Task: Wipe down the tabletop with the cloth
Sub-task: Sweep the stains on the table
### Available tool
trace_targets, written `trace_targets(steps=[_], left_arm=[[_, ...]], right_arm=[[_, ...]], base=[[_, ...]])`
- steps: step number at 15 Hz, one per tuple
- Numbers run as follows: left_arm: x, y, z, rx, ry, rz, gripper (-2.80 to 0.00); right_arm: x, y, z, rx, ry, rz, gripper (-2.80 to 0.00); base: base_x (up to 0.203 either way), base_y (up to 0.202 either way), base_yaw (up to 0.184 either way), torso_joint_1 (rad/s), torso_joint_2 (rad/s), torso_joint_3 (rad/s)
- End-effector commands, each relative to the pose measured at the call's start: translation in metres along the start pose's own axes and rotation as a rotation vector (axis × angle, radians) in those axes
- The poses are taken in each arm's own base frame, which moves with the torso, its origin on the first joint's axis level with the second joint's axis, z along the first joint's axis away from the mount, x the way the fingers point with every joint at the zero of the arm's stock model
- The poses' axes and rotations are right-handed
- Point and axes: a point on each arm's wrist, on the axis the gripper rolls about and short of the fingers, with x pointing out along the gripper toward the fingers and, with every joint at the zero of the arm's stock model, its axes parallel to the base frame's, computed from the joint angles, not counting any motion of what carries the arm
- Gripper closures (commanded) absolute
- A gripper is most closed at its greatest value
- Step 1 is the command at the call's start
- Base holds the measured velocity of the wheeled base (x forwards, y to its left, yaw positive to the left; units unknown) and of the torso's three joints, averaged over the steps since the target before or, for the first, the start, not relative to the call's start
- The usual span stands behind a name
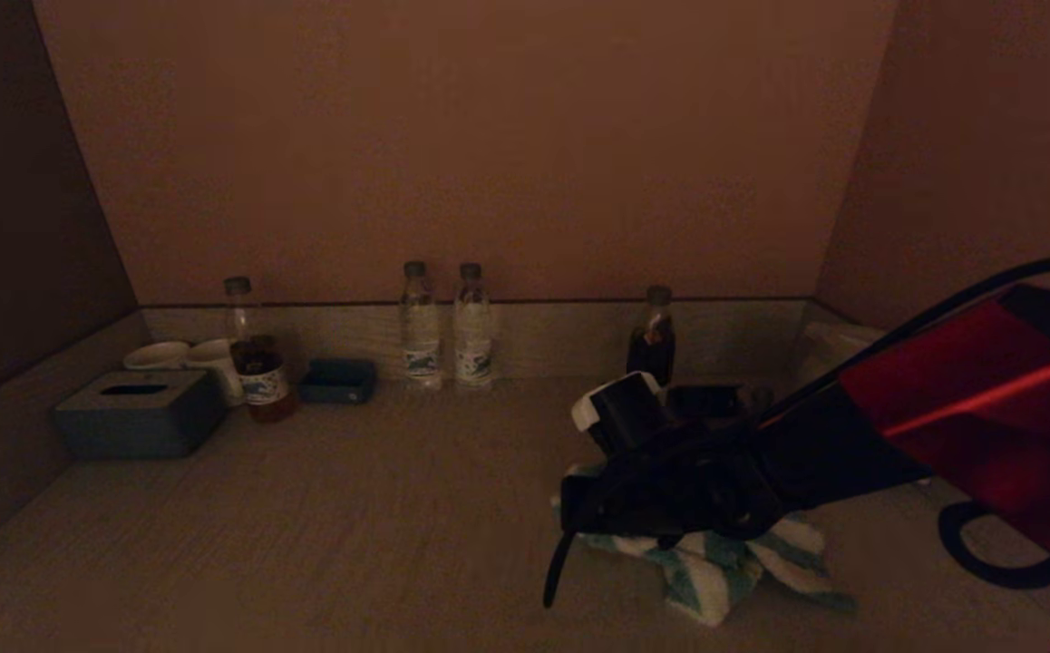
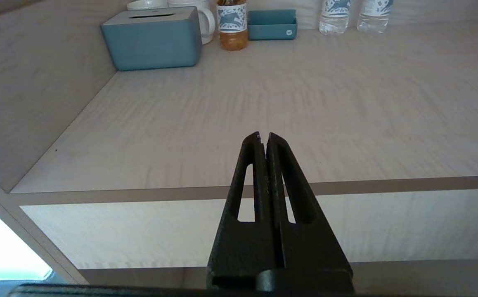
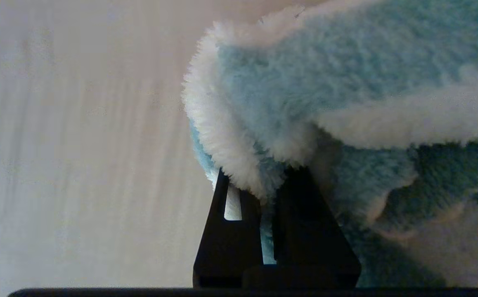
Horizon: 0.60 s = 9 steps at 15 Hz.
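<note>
A fluffy blue-and-white cloth (image 1: 715, 562) lies bunched on the pale wood tabletop (image 1: 380, 508) at the right front. My right gripper (image 1: 661, 535) presses down on it from above. In the right wrist view the cloth (image 3: 325, 90) is pinched between the black fingers (image 3: 230, 231), which are shut on it with their tips buried in the pile (image 3: 263, 185). My left gripper (image 2: 263, 138) is shut and empty, held just off the table's front edge at the left. It does not show in the head view.
Along the back wall stand a blue tissue box (image 1: 140, 413), white cups (image 1: 185, 355), a tea bottle (image 1: 257, 381), a small blue tray (image 1: 337, 381), two water bottles (image 1: 443, 326) and a dark bottle (image 1: 654, 337). Side walls close in left and right.
</note>
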Motion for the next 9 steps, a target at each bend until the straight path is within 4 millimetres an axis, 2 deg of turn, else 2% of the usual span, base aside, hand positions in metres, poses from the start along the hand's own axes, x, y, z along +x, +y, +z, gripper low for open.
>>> trace_targets(steps=[1,4,6,7,9], left_arm=[[0.0,0.0,0.0,0.0,0.0,0.001,0.0],[0.0,0.0,0.0,0.0,0.001,0.0,0.0],[0.0,0.0,0.0,0.0,0.001,0.001,0.0],[0.0,0.0,0.0,0.0,0.001,0.001,0.0],[0.0,0.0,0.0,0.0,0.001,-0.001,0.0]], right_arm=[[-0.006,0.019,-0.007,-0.042,-0.003,0.037,0.0],[-0.019,0.029,-0.011,-0.069,-0.015,0.066,0.0],[-0.038,0.038,-0.015,-0.101,-0.032,0.102,0.0],[-0.039,0.038,-0.016,-0.108,-0.031,0.104,0.0],[-0.054,0.036,-0.032,-0.166,-0.012,0.114,0.0]], base=[[0.0,0.0,0.0,0.0,0.0,0.0],[0.0,0.0,0.0,0.0,0.0,0.0],[0.0,0.0,0.0,0.0,0.0,0.0],[0.0,0.0,0.0,0.0,0.0,0.0],[0.0,0.0,0.0,0.0,0.0,0.0]])
